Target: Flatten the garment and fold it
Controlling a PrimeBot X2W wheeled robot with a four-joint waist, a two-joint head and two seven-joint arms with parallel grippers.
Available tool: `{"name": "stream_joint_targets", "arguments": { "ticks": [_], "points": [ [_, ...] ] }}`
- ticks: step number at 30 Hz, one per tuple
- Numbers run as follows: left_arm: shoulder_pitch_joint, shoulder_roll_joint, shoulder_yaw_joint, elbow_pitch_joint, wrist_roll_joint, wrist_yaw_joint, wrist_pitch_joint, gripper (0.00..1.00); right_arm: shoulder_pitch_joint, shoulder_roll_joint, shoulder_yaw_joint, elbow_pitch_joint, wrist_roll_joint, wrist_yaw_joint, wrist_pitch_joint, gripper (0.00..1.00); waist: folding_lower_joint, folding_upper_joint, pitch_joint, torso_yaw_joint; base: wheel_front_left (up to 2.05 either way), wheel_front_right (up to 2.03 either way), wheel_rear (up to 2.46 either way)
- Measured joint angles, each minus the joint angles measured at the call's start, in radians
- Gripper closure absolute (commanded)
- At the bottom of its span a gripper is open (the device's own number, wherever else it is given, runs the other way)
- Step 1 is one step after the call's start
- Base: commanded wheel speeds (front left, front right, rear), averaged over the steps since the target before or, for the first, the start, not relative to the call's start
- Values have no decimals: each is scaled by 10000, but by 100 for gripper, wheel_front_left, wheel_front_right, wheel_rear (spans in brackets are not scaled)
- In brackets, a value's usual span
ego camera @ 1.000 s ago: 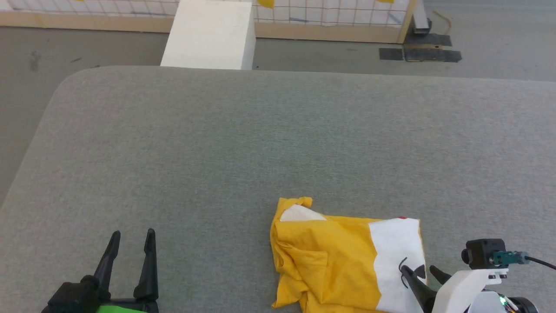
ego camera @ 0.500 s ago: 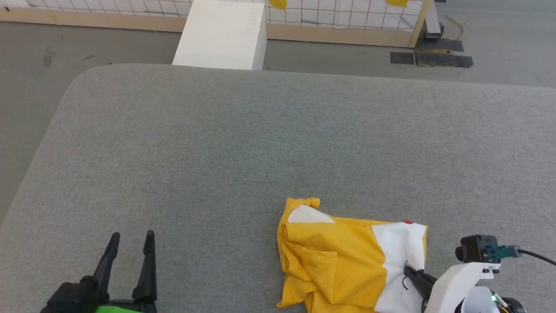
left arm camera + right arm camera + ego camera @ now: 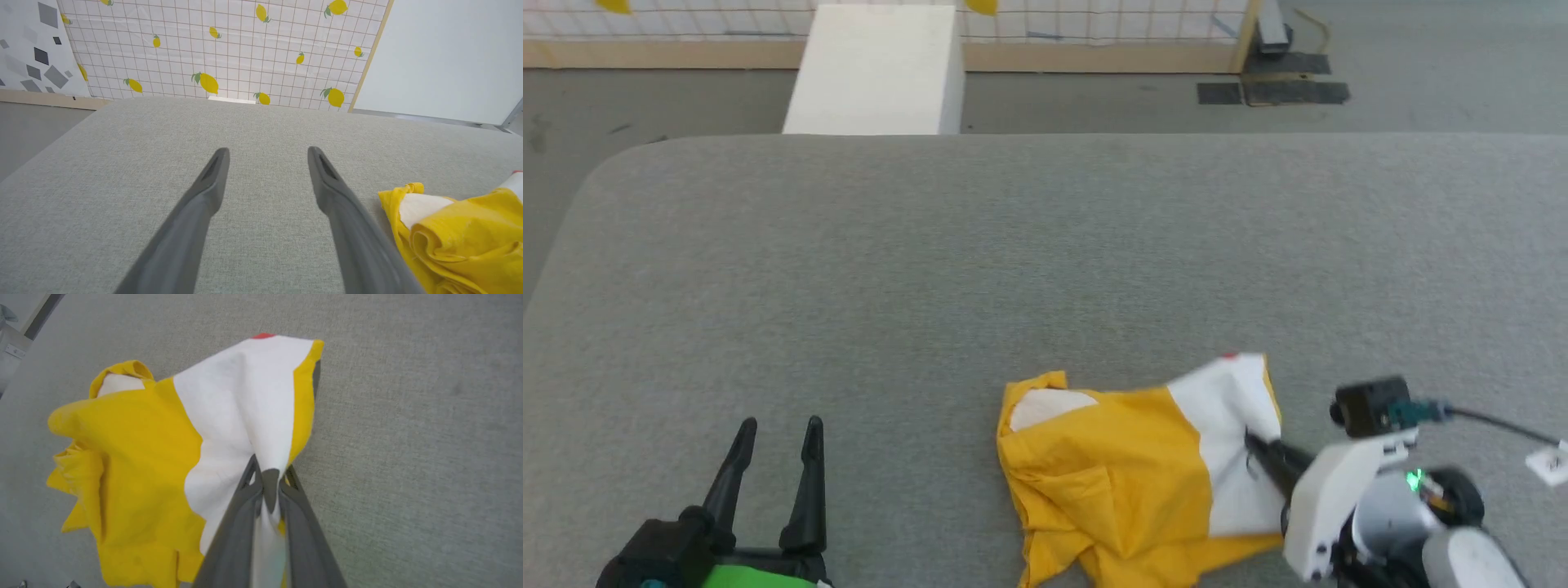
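Right jaws pinch the T-shirt point(image 3: 1111, 474); left jaws spread, empty.
It lies crumpled on the grey desk point(image 3: 1013, 261), lower centre-right of my head view, long axis running left to right. My right jaws hold its white-printed right end. The bunched yellow end faces my left jaws at lower left, well apart. I judge the left jaws the nearer pair to take that end for spreading.

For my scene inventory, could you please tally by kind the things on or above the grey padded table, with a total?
Mustard-yellow cotton T-shirt with white print: 1
Dark two-fingered pincers: 2 (left pincer open, right pincer shut on the T-shirt)
Total: 3
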Motion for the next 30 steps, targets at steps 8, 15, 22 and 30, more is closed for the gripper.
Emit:
{"name": "stream_joint_targets", "arguments": {
  "ticks": [8, 15, 22, 30],
  "points": [
    [-284, 257, -161, -339, 29, 0, 0, 0, -1716, -1053, 203, 46, -451, 2, 355, 100, 0, 0, 271, -786, 0, 0, 0],
    [-548, 575, -418, -606, 31, -2, 0, 0, -2636, -1739, -44, -163, -721, 2, 970, 100, 0, 0, 597, -1550, 0, 0, 0],
    [-784, 1045, -717, -888, 42, -2, 2, 0, -3201, -2025, -328, -439, -1016, 2, 1281, 100, 0, 0, 992, -2239, 0, 0, 0],
    [-895, 1697, -686, -1549, 54, -2, 186, 0, -4095, -2293, -535, -767, -1505, 2, 1480, 100, 1, 0, 1687, -2996, 0, 0, 0]
  ]
}}
